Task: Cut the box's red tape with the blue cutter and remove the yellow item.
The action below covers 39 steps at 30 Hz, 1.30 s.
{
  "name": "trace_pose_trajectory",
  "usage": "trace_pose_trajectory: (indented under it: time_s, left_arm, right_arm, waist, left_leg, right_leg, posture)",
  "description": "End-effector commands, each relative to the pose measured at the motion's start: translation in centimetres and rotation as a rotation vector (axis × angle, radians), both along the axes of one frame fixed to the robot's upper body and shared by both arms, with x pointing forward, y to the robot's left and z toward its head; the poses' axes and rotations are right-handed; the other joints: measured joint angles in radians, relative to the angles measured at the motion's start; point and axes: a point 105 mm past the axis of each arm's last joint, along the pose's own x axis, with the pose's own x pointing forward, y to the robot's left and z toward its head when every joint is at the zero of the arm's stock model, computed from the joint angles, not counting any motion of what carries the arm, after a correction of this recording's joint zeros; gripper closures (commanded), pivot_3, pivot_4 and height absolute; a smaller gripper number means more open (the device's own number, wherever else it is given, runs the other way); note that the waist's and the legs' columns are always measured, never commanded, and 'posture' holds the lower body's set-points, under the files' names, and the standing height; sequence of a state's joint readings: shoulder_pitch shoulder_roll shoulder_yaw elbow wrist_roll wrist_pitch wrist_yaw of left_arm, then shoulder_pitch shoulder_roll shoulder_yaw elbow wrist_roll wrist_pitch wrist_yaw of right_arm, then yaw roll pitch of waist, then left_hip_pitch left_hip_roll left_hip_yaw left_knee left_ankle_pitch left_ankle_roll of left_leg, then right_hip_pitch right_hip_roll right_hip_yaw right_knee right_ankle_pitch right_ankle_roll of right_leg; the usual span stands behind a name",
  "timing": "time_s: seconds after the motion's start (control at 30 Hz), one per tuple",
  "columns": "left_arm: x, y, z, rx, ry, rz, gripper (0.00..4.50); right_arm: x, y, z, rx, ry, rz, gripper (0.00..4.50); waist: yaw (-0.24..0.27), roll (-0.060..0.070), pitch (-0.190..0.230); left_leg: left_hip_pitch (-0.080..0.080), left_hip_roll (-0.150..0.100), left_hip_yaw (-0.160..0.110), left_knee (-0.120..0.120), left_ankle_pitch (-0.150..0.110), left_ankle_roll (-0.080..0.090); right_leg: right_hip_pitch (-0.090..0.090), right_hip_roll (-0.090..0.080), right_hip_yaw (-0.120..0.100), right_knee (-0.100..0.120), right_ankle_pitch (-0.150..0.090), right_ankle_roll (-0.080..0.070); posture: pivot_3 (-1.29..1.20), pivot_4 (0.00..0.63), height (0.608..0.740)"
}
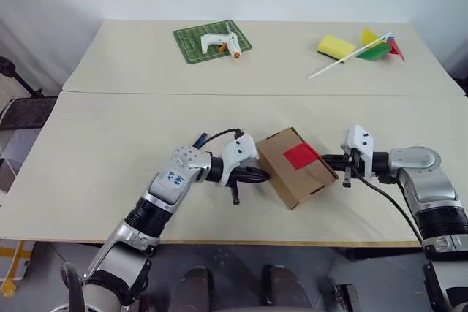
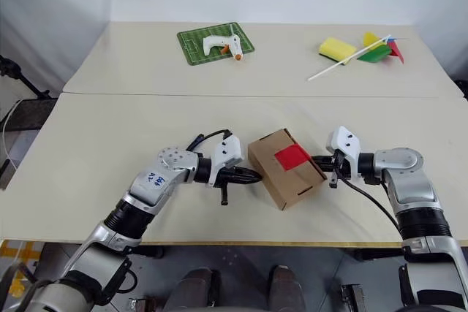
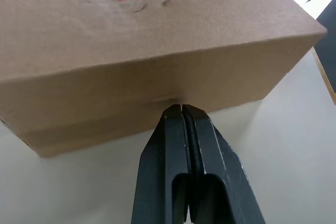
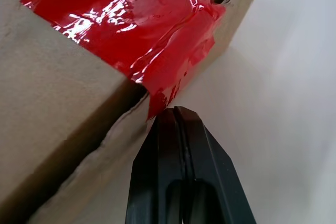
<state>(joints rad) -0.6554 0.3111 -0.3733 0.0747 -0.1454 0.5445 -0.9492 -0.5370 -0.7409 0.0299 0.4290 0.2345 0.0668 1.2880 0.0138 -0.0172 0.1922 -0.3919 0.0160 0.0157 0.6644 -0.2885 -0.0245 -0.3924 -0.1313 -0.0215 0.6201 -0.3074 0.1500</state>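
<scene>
The box (image 1: 292, 173), a small brown carton, lies near the front of the table, turned at an angle. The red tape (image 1: 301, 156) covers the middle of its top and folds over the edge onto the side (image 4: 157, 95). My left gripper (image 1: 263, 174) is shut and empty, its tips against the box's left side wall (image 3: 181, 109). From the other side, my right gripper (image 1: 327, 158) is also shut and empty, its tips (image 4: 175, 109) right at the tape's hanging end. The blue cutter is mostly hidden behind my left arm. The yellow item is in view.
At the back lies a green mat (image 1: 191, 50) with a white glue gun (image 1: 219, 44). A yellow sponge (image 1: 336, 46) and a pinwheel (image 1: 380, 45) on a white stick are at the back right. The table's front edge (image 1: 219, 242) runs close behind both arms.
</scene>
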Motion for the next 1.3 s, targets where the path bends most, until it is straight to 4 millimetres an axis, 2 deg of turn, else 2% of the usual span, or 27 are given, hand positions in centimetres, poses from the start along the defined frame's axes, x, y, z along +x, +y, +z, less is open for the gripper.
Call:
trace_pose_trajectory:
  time_s: [0.03, 0.1, 0.2, 0.3, 0.37, 0.43, 0.5, 0.57, 0.6, 0.63, 0.67, 0.77, 0.8, 0.83, 0.9, 0.93, 1.0, 1.07, 1.13, 1.17, 1.3]
  left_arm:
    - [-0.5, -0.8, 0.8, -0.006, -0.036, -0.033, 4.46]
    - [-0.4, -0.8, 0.8, -0.006, -0.037, -0.023, 4.46]
    - [0.5, -0.2, 1.8, -0.03, -0.071, 0.037, 4.46]
    - [0.8, 1.4, 5.2, -0.17, -0.099, 0.069, 4.46]
    - [0.5, 4.0, 7.5, -0.264, -0.111, 0.08, 4.07]
    - [0.3, 5.8, 8.3, -0.284, -0.117, 0.102, 3.58]
    - [0.1, 8.8, 9.4, -0.307, -0.132, 0.163, 2.94]
    - [0.1, 13.2, 11.4, -0.337, -0.183, 0.289, 2.3]
    - [0.0, 15.8, 11.7, -0.315, -0.212, 0.366, 1.99]
    - [-0.2, 17.5, 11.8, -0.294, -0.231, 0.416, 1.67]
    - [-0.5, 19.6, 11.2, -0.246, -0.246, 0.47, 1.38]
    - [-1.7, 25.5, 9.6, -0.181, -0.249, 0.638, 0.46]
    - [-2.5, 27.6, 8.8, -0.16, -0.244, 0.694, 0.14]
    - [-3.4, 29.3, 8.1, -0.148, -0.236, 0.736, 0.01]
    - [-4.6, 31.8, 7.1, -0.111, -0.245, 0.812, 0.01]
    - [-5.1, 32.6, 6.7, -0.1, -0.24, 0.839, 0.01]
    - [-5.9, 33.8, 6.1, -0.074, -0.234, 0.886, 0.01]
    - [-7.6, 35.2, 5.1, -0.045, -0.207, 0.94, 0.01]
    - [-9.7, 34.6, 3.9, -0.071, -0.073, 0.928, 0.01]
    - [-10.2, 33.7, 3.5, -0.031, -0.061, 0.89, 0.01]
    - [-8.6, 29.9, 4.1, -0.046, -0.127, 0.844, 0.01]
  right_arm:
    - [0.2, -0.8, 1.0, -0.002, -0.048, -0.024, 4.5]
    - [0.6, -1.4, 0.8, -0.035, -0.099, -0.055, 4.5]
    - [0.7, -3.2, 1.8, -0.046, -0.159, -0.11, 4.5]
    - [-0.4, -5.2, 4.2, 0.036, -0.153, -0.162, 4.5]
    - [-2.0, -5.6, 6.5, 0.085, -0.211, -0.118, 4.14]
    - [-3.2, -5.4, 7.5, 0.102, -0.23, -0.079, 3.6]
    - [-4.4, -4.9, 8.3, 0.093, -0.231, -0.046, 2.91]
    - [-5.9, -3.8, 9.2, 0.089, -0.244, -0.007, 2.19]
    - [-6.6, -2.9, 9.4, 0.107, -0.243, 0.018, 1.84]
    - [-7.1, -2.4, 9.5, 0.121, -0.239, 0.033, 1.52]
    - [-7.9, -1.3, 9.9, 0.182, -0.261, 0.071, 1.17]
    - [-9.6, 1.1, 9.4, 0.251, -0.276, 0.154, 0.14]
    - [-9.9, 2.0, 9.1, 0.288, -0.294, 0.173, 0.0]
    - [-10.0, 2.8, 8.9, 0.326, -0.31, 0.182, 0.0]
    - [-9.9, 3.7, 8.5, 0.361, -0.335, 0.176, 0.0]
    - [-10.4, 4.1, 8.5, 0.413, -0.267, 0.205, 0.0]
    - [-10.5, 4.6, 8.8, 0.468, -0.262, 0.215, 0.0]
    - [-10.7, 5.2, 8.5, 0.467, -0.287, 0.243, 0.0]
    - [-11.1, 5.3, 7.9, 0.449, -0.271, 0.268, 0.0]
    - [-11.4, 5.2, 7.5, 0.428, -0.27, 0.279, 0.0]
    - [-11.1, 3.3, 7.2, 0.382, -0.294, 0.23, 0.0]
  waist:
    - [0.003, 0.0, 0.0]
    - [0.003, 0.0, 0.0]
    - [0.005, 0.0, 0.0]
    - [0.007, 0.0, 0.0]
    - [0.008, 0.0, 0.0]
    - [0.002, 0.001, 0.0]
    - [-0.01, 0.001, 0.0]
    - [-0.017, 0.001, 0.0]
    - [-0.02, 0.001, 0.001]
    - [-0.023, 0.001, 0.001]
    - [-0.026, 0.001, 0.001]
    - [-0.022, 0.001, 0.0]
    - [-0.019, 0.001, 0.001]
    - [-0.02, 0.0, 0.0]
    - [-0.018, 0.0, 0.0]
    - [-0.015, -0.001, 0.001]
    - [-0.004, -0.001, 0.001]
    - [0.0, -0.003, 0.0]
    - [-0.006, -0.003, 0.0]
    - [-0.011, -0.003, 0.0]
    - [0.002, -0.003, 0.0]
  left_leg:
    - [0.0, 0.0, 0.0, 0.0, 0.0, 0.0]
    - [0.0, 0.0, 0.0, 0.0, 0.0, 0.0]
    - [0.0, 0.0, 0.0, 0.0, 0.0, 0.0]
    - [0.0, 0.0, 0.0, 0.0, 0.0, 0.0]
    - [-0.001, 0.0, 0.0, -0.001, 0.0, 0.0]
    - [0.0, 0.001, 0.0, -0.001, 0.0, -0.001]
    - [0.002, 0.001, 0.0, -0.002, -0.001, -0.001]
    - [0.002, 0.001, 0.0, -0.002, -0.001, -0.001]
    - [0.002, 0.002, 0.0, -0.002, -0.001, -0.001]
    - [0.002, 0.002, 0.0, -0.002, -0.001, -0.002]
    - [0.002, 0.003, 0.0, -0.003, -0.001, -0.002]
    - [0.003, 0.003, 0.001, -0.003, -0.002, -0.002]
    - [0.003, 0.003, 0.001, -0.003, -0.003, -0.002]
    - [0.003, 0.004, 0.001, -0.003, -0.004, 0.0]
    - [0.004, 0.004, 0.002, -0.003, -0.005, 0.001]
    - [0.003, 0.004, 0.002, -0.003, -0.006, 0.001]
    - [0.002, 0.003, 0.0, -0.003, -0.007, 0.003]
    - [0.003, 0.004, 0.0, -0.003, -0.008, 0.003]
    - [0.004, 0.01, -0.002, -0.003, -0.011, 0.002]
    - [0.005, 0.012, -0.002, -0.004, -0.013, 0.003]
    - [0.004, 0.012, -0.002, -0.004, -0.015, 0.004]
  right_leg:
    - [0.0, 0.0, 0.0, 0.0, 0.0, 0.0]
    - [0.0, 0.0, 0.0, 0.0, 0.0, 0.0]
    - [0.0, 0.0, 0.0, 0.0, 0.0, 0.0]
    - [0.0, 0.0, 0.0, 0.0, 0.0, 0.0]
    - [-0.001, 0.0, 0.0, 0.0, 0.0, 0.0]
    - [-0.001, 0.0, 0.0, 0.0, 0.0, 0.0]
    - [0.001, 0.0, 0.0, 0.0, 0.0, 0.0]
    - [0.001, 0.0, 0.0, 0.0, 0.0, 0.0]
    - [0.0, 0.001, 0.0, 0.0, 0.0, 0.0]
    - [0.0, 0.001, 0.0, 0.0, 0.0, 0.0]
    - [0.0, 0.002, 0.0, 0.0, -0.001, -0.001]
    - [0.001, 0.001, 0.0, 0.0, -0.001, -0.002]
    - [0.001, 0.001, 0.0, 0.0, -0.001, -0.002]
    - [0.001, 0.001, 0.0, -0.001, -0.001, -0.002]
    - [0.0, 0.001, 0.0, -0.004, -0.001, -0.003]
    - [0.0, 0.0, 0.0, -0.004, -0.001, -0.003]
    - [-0.001, -0.002, -0.001, -0.003, -0.001, -0.003]
    - [0.0, -0.004, -0.001, -0.004, -0.001, -0.003]
    - [0.0, -0.003, 0.0, -0.005, -0.001, -0.005]
    - [0.0, -0.002, 0.0, -0.006, -0.001, -0.005]
    - [0.0, -0.002, -0.001, -0.008, -0.001, -0.006]
  posture:
    - [0.0, 0.15, 0.74]
    - [0.0, 0.15, 0.74]
    - [0.0, 0.15, 0.74]
    - [0.0, 0.15, 0.74]
    - [0.0, 0.15, 0.74]
    - [0.0, 0.15, 0.74]
    - [0.0, 0.15, 0.74]
    - [0.0, 0.15, 0.74]
    - [0.0, 0.15, 0.74]
    - [0.0, 0.15, 0.74]
    - [0.0, 0.15, 0.74]
    - [0.0, 0.15, 0.74]
    - [0.0, 0.15, 0.74]
    - [0.0, 0.15, 0.74]
    - [0.0, 0.15, 0.74]
    - [0.0, 0.15, 0.74]
    - [0.0, 0.15, 0.74]
    - [0.0, 0.15, 0.74]
    - [0.0, 0.15, 0.74]
    - [0.0, 0.15, 0.74]
    - [0.0, 0.15, 0.74]
